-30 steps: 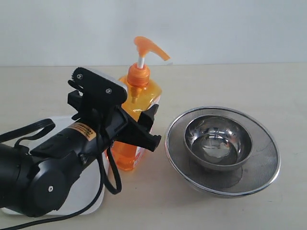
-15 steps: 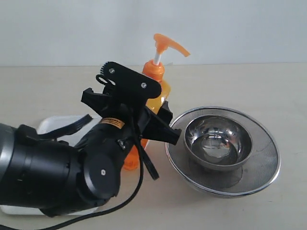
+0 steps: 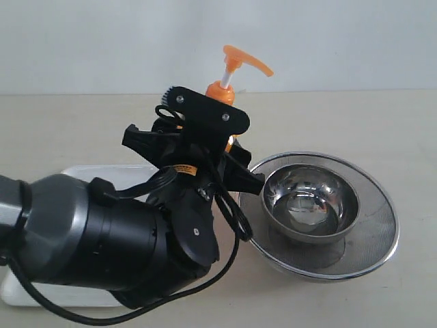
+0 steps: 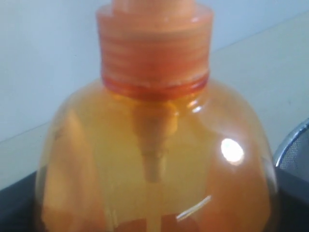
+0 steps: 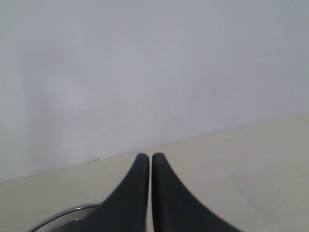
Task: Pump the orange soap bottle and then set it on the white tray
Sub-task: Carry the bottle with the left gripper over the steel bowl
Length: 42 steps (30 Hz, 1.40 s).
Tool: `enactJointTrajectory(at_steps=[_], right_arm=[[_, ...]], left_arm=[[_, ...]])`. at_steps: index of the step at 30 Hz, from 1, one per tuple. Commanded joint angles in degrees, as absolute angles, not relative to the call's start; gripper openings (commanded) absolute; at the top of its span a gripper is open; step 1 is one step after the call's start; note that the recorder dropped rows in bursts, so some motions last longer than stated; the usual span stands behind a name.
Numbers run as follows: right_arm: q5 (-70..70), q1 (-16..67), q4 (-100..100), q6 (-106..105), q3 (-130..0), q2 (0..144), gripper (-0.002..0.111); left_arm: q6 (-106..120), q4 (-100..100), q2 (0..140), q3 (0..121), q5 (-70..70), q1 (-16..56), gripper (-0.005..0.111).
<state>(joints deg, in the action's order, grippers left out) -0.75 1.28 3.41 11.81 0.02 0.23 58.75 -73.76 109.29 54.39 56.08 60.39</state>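
In mesh strainer (image 3: 384,236), steel bowl (image 3: 311,203), bottle (image 3: 220,89) nearby

Four o'clock of the orange soap bottle (image 3: 222,90): the mesh strainer (image 3: 382,236) with its steel bowl (image 3: 311,201) is crowding in, its rim just beside my left gripper (image 3: 194,157).
Eight o'clock: my own arm (image 3: 102,239) is covering much of the white tray (image 3: 89,169).
Twelve o'clock: bare table (image 3: 328,123) is lying open behind the bottle.
Ahead of my right gripper (image 5: 150,157): open table is stretching to the wall.
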Motion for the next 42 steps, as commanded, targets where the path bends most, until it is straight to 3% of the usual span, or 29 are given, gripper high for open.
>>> enactJointTrajectory(at_steps=[1, 29, 33, 42], right_arm=[[0.72, 1.08, 3.26, 13.00, 0.00, 0.00, 0.000], [1.63, 1.08, 3.69, 13.37, 0.00, 0.00, 0.000], [1.72, 1.08, 4.01, 13.63, 0.00, 0.00, 0.000], [1.77, 1.18, 5.25, 13.50, -2.82, 6.15, 0.000]], left_arm=[[59.17, -75.81, 110.49, 56.83, 53.44, 60.67, 0.005], [58.56, -74.92, 110.60, 58.02, 49.20, 60.55, 0.005], [69.81, -72.14, 110.60, 58.02, 49.20, 60.69, 0.005], [69.49, -81.82, 110.60, 58.02, 55.61, 62.08, 0.005]])
